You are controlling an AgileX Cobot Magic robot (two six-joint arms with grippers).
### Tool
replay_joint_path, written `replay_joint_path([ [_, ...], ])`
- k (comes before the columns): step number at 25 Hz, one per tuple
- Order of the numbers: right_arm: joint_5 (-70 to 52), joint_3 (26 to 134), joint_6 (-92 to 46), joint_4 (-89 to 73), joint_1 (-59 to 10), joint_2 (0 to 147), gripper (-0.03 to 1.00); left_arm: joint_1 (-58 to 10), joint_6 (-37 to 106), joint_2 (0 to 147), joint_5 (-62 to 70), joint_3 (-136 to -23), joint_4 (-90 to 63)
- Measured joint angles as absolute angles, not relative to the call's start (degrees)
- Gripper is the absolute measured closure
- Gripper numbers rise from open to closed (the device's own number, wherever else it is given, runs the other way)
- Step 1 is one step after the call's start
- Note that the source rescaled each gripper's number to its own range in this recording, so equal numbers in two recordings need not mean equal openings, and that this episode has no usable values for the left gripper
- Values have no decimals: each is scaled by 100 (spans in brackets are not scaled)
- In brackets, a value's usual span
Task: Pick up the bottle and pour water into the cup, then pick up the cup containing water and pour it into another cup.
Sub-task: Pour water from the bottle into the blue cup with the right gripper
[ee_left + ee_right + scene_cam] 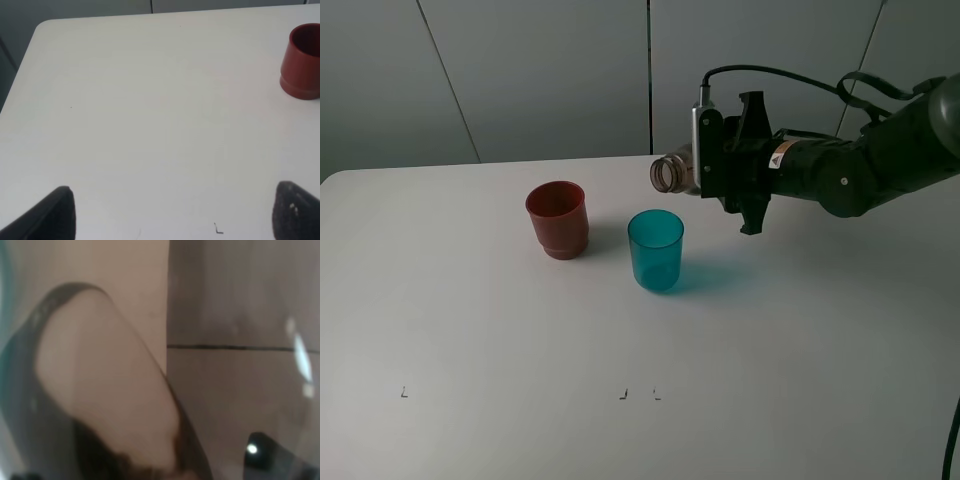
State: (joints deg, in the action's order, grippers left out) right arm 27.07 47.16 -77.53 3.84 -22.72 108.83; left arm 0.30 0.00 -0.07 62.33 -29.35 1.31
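R gripper (pixel 708 168) – smoky translucent bottle (pixel 670 173) clamped, horiz.

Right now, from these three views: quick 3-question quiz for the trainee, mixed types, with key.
1. True or false: the bottle held by the right gripper stands upright.
2. The teal cup stands: A) upright, apart from the red cup; B) inside the red cup; C) tipped over.
3. Fill in: the left gripper is ___, holding nothing.
Key: 1 false, it is tipped roughly level; 2 A; 3 open.
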Motion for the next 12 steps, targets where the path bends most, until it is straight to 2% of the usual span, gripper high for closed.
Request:
replay_joint_path([
  [12,2707,4716,-8105,384,-2272,10883,97,30,39,-7,6233,-2935,131],
])
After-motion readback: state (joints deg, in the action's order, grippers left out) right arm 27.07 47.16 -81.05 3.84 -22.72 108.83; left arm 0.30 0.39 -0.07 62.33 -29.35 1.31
